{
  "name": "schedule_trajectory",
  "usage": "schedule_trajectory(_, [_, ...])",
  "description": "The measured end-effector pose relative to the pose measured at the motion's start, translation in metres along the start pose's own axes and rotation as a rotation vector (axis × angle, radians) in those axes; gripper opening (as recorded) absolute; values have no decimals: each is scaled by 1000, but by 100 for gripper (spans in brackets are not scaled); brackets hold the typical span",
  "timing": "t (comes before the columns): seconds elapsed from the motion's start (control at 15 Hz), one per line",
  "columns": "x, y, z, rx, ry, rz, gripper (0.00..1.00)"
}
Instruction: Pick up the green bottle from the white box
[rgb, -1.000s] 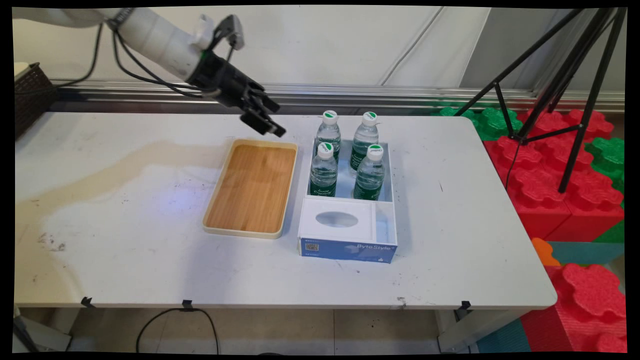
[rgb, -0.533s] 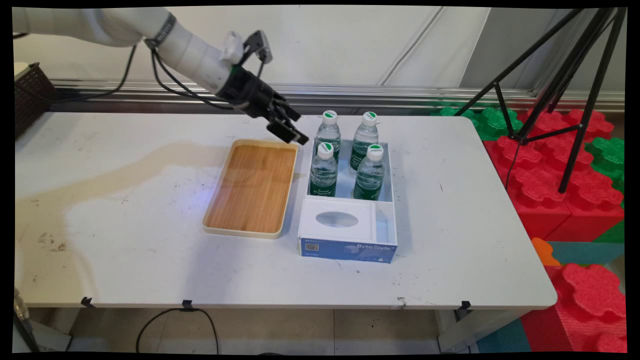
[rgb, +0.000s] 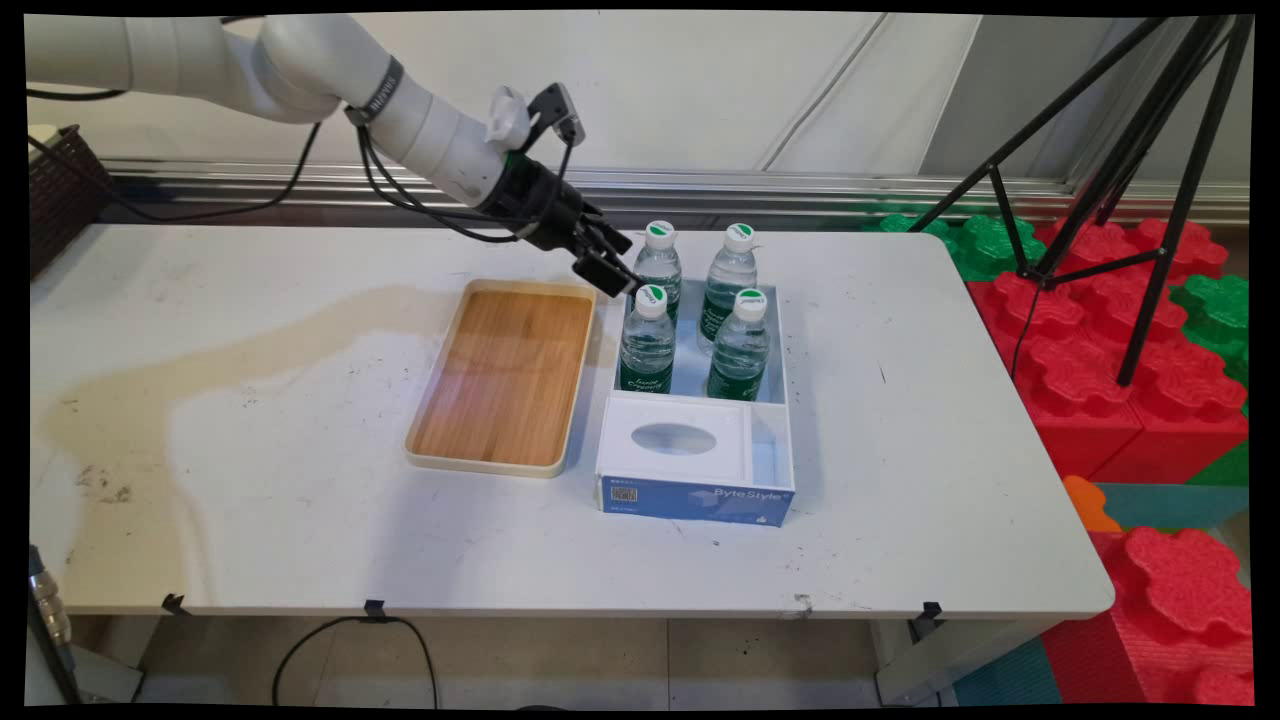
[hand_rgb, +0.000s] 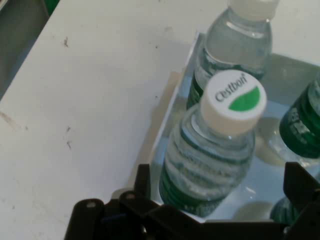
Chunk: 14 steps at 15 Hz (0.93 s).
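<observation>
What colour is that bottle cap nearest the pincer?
White cap with a green leaf mark; hand view shows it best.

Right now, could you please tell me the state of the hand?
Hand: open, holding nothing, fingers just short of a water bottle in the box.

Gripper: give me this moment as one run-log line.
gripper: open, at far-left water bottle | box: four bottles upright | wooden tray: left of box, bare

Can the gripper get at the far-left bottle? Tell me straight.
Probably yes. The gripper hangs open right by the far-left bottle, whose cap and left side are clear. The neighbouring bottles in the box stand close, leaving tight room.
</observation>
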Motion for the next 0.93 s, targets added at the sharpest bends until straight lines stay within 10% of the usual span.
schedule_trajectory(0.73, [4, -4, 34, 7, 20, -8, 100])
schedule_trajectory(0.8, [4, -4, 35, 6, 21, -8, 0])
schedule_trajectory(0.93, [4, -4, 38, 1, 24, -8, 0])
